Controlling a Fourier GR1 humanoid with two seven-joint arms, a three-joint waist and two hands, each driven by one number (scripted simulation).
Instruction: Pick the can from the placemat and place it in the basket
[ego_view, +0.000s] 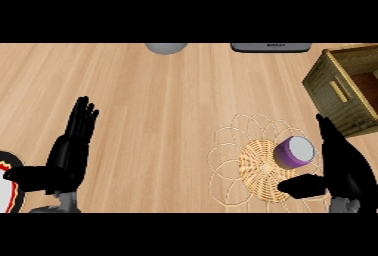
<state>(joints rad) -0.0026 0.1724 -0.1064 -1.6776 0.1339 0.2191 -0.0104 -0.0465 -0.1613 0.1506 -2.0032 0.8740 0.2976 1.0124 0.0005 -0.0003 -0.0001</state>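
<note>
Pale wooden surface across the whole view, seen from steeply above. Carries one round placemat at the lower right, woven tight in the middle, with thin looped petals around the edge. On that woven middle, toward its upper right side, one can: purple wall, pale grey top, standing upright. Up and to the right of it, well apart, one basket of olive-brown slats, partly cut by the right edge.

Two hands in all. Right hand just beside the can on its right, fingers straight and pointing up the view, thumb stretched leftward over the placemat below the can. Spread wide, closed round nothing; contact with the can not clear. Left hand at the left, resting, fingers straight and up, likewise holding nothing.

At the top edge, one grey rounded object and one dark grey flat object, both cut off. At the lower left edge, one white item with a black and red rim.
</note>
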